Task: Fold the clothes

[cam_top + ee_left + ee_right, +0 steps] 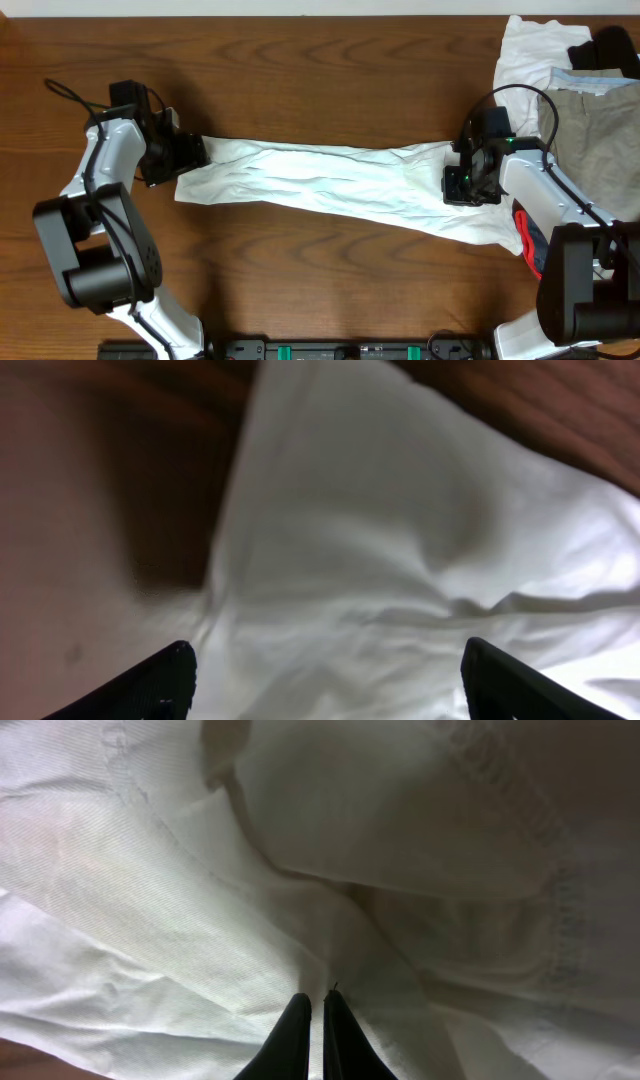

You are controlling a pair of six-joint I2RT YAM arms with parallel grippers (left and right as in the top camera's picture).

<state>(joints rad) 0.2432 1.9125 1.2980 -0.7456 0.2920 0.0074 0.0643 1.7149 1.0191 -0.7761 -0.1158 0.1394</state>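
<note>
Overhead: long, wrinkled white garment (pixel 320 185)

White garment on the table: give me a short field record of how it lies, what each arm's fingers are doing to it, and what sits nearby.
main item: white garment, wrinkled, stretched left to right across the table
left arm: left fingers wide apart over its left end, not gripping
right arm: right fingers shut at its right end, apparently pinching the cloth
nearby: khaki trousers, a white piece and a black piece at the far right
</note>
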